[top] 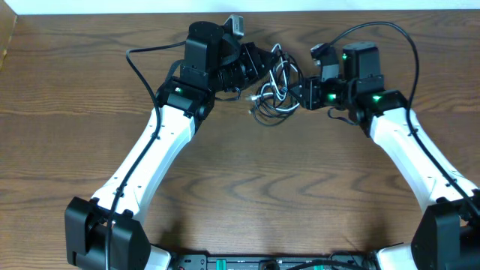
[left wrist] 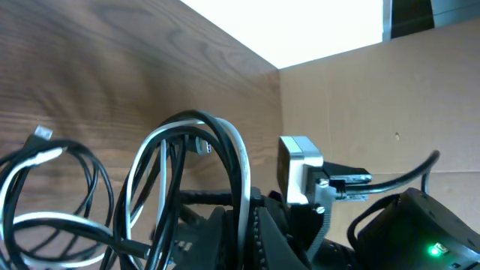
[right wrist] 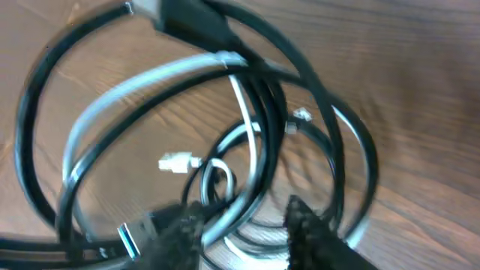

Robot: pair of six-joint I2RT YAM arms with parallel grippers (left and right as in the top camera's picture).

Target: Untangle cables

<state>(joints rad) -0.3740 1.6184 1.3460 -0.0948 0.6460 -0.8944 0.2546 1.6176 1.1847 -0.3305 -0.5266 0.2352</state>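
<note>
The left gripper (top: 259,66) is closed tight on the cables (top: 274,90). In its own wrist view, black and white strands rise from between its dark fingers (left wrist: 262,232) and arch overhead in tall loops. To one side of it lower loops spread over the wooden table (top: 285,187), and one white strand ends in a small silver plug (left wrist: 43,135). Directly across the tangle from it, the right gripper (top: 300,94) faces the same bundle, so the cables sit between the two tools near the far edge of the table. Its jaws stand partly apart, one blurred finger on each side of several strands, and they are not pinching them. Just ahead of its fingertips lie a small white plug (right wrist: 176,161) and a coiled white strand, with wide black loops circling beyond them. A blue-tipped plug (right wrist: 131,240) lies beside its left finger, and a thick black plug housing (right wrist: 191,22) crosses the far edge of that view. The plugs are too blurred and small to read any marking on them.
</note>
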